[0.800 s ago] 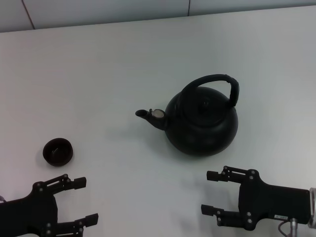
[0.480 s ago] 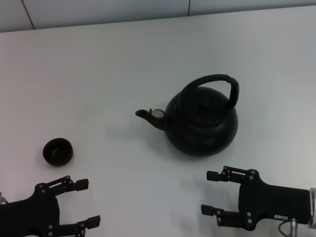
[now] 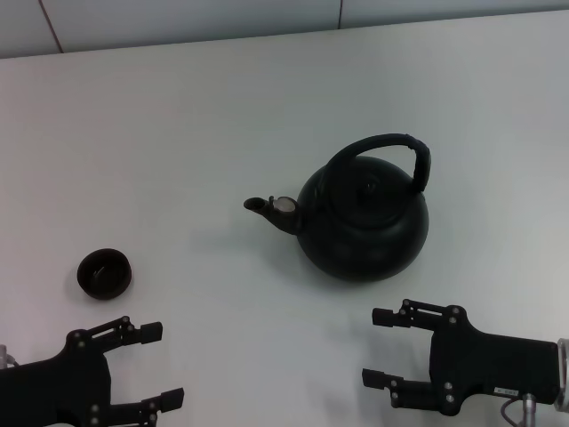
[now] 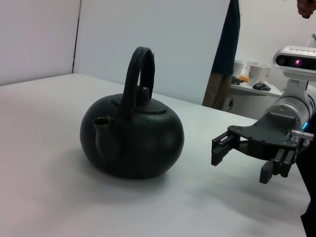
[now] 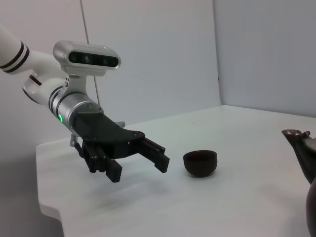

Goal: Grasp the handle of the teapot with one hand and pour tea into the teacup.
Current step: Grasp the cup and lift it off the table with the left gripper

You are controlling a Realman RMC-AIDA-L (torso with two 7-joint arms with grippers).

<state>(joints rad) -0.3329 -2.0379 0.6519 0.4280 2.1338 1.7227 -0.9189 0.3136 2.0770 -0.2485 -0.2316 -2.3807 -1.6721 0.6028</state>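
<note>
Both grippers gape empty: the left gripper hovers near the teacup; the right gripper idles near the teapot, its handle ungrasped.

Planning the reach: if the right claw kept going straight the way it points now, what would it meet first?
Probably the left claw: the right claw points toward the robot's left, passing in front of the teapot; the white table between them looks free, though depth is unclear.

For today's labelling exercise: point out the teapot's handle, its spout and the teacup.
handle (image 3: 380,142), head view, top of the arch.
spout (image 4: 101,124), left wrist view, near its open tip.
teacup (image 5: 200,162), right wrist view, outer wall of the bowl.
</note>
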